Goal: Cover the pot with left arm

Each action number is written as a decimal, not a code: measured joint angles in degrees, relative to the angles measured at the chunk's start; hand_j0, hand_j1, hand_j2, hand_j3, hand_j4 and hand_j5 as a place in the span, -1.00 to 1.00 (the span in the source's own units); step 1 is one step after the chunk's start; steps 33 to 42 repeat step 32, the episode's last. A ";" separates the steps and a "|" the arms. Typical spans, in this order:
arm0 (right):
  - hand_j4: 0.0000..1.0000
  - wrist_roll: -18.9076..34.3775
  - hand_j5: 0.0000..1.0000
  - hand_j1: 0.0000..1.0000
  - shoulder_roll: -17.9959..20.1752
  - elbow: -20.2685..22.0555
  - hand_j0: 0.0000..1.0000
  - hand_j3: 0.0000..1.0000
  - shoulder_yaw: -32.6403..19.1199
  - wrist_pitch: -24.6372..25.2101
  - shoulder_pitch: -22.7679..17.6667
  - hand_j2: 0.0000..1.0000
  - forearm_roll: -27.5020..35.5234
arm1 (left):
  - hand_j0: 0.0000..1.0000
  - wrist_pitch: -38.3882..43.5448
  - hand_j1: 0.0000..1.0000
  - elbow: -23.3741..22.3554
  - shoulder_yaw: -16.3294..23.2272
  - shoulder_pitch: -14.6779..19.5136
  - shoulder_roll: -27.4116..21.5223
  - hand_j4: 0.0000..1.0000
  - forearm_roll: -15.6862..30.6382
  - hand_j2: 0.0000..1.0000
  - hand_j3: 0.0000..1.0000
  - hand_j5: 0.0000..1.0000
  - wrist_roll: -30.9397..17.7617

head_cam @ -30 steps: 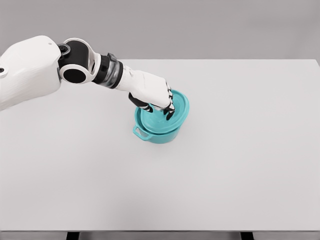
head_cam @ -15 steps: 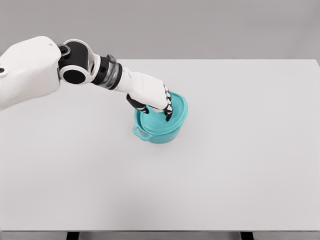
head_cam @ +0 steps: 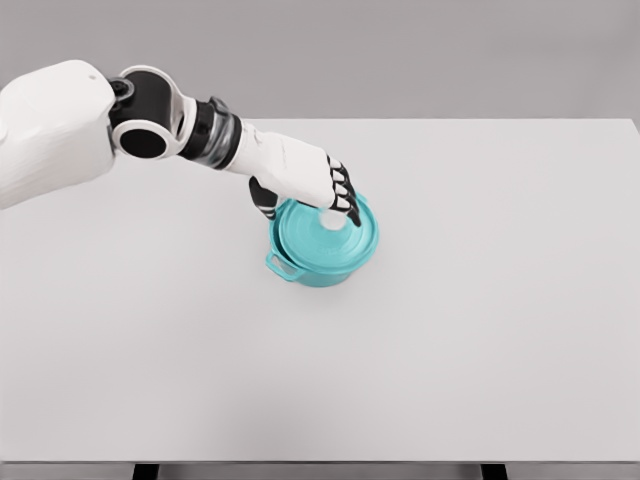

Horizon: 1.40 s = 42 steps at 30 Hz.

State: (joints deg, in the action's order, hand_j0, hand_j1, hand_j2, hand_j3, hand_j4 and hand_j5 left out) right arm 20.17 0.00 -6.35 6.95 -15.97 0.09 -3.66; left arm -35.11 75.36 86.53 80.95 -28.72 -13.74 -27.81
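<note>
The left hand [head_cam: 312, 185] is hovering with its fingers loosely curled over the white knob of the teal lid [head_cam: 325, 232], which is sitting level on the teal pot [head_cam: 318, 262] just beneath it on the desk [head_cam: 480, 300], so the cover looks seated.

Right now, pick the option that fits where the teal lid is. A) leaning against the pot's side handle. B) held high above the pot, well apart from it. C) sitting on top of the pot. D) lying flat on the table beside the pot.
C: the lid sits on the pot, closing its opening, with the left hand above its white knob.
</note>
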 measured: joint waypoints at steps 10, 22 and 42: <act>1.00 -0.02 1.00 1.00 0.00 0.01 1.00 1.00 0.00 0.00 0.00 1.00 0.00 | 1.00 0.00 1.00 1.73 -1.21 0.44 -2.01 1.00 3.44 1.00 1.00 1.00 0.42; 1.00 -0.01 1.00 1.00 0.00 -0.01 1.00 1.00 0.00 0.00 0.00 1.00 0.00 | 1.00 -0.03 1.00 12.62 -14.07 -9.75 -17.42 1.00 8.22 1.00 1.00 1.00 0.30; 1.00 -0.02 1.00 1.00 0.00 0.01 1.00 1.00 0.00 0.00 0.00 1.00 0.00 | 1.00 -0.07 1.00 15.10 -31.51 -31.90 -27.68 1.00 8.97 1.00 1.00 1.00 0.18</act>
